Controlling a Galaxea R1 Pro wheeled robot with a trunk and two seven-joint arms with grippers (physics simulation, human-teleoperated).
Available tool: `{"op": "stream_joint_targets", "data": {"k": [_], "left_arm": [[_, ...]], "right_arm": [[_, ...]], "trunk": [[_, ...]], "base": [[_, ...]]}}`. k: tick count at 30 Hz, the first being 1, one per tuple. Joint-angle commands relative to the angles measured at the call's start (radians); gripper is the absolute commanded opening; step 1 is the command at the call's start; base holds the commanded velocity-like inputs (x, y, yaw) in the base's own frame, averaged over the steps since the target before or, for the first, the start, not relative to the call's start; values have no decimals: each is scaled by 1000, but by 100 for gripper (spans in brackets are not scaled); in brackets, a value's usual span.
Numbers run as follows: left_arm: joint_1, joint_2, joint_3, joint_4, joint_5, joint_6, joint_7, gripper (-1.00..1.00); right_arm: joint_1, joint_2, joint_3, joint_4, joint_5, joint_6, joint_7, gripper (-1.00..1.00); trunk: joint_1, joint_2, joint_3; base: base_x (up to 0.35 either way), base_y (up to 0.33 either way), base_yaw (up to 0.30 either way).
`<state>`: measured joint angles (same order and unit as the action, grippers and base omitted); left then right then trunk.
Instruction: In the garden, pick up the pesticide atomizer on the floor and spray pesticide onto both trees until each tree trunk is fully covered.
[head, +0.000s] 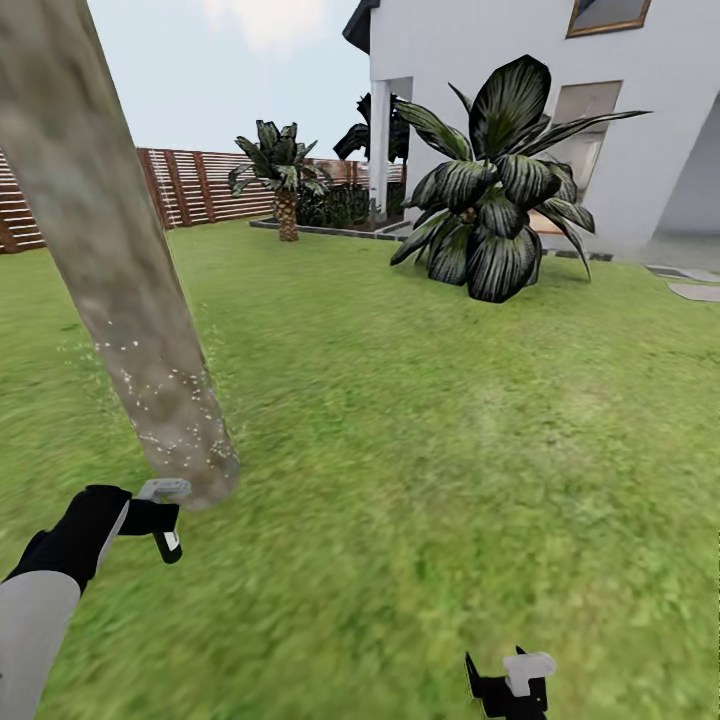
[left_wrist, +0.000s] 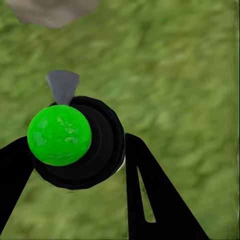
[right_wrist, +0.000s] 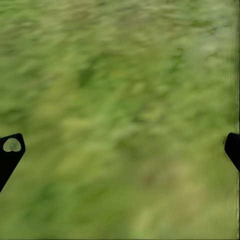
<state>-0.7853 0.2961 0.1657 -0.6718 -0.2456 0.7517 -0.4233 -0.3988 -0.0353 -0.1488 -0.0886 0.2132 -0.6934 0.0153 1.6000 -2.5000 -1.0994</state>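
left pincer (head: 150, 520) clamps pesticide atomizer (head: 162, 515) beside tree trunk (head: 120, 270) | right pincer (head: 510, 685) spread wide, empty

Even, bright daylight is rendered across the head view; no clear light direction can be told. Hardly any cast shadow is seen on the lawn (head: 420, 420), even at the foot of the tree trunk (head: 120, 270). The sky (head: 230, 70) is washed pale, no glare. Grass texture is smeared and blurry near the lower edge. In both wrist views the grass is heavily blurred; the black fingers (left_wrist: 150, 195) are kept sharp. A faint vertical seam is seen at the wrist views' right edge.
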Motion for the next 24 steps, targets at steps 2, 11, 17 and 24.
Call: {"op": "stream_joint_targets", "data": {"k": [2,11,17,24], "left_arm": [[0,0,0,0,0,0,0,-100],[0,0,0,0,0,0,0,-100],[0,-1,0,0,0,-2,0,-100],[1,-33,-1,33,-1,-9,3,-100]], "right_arm": [[0,0,0,1,0,0,0,100],[0,0,0,1,0,0,0,100],[0,0,0,1,0,0,0,100],[0,0,0,0,-1,-1,-1,100]], "trunk": [[0,0,0],[0,0,0],[0,0,0],[0,0,0]], "base": [[146,-269,91],[146,-268,251],[146,-269,278],[121,-173,278]]}}
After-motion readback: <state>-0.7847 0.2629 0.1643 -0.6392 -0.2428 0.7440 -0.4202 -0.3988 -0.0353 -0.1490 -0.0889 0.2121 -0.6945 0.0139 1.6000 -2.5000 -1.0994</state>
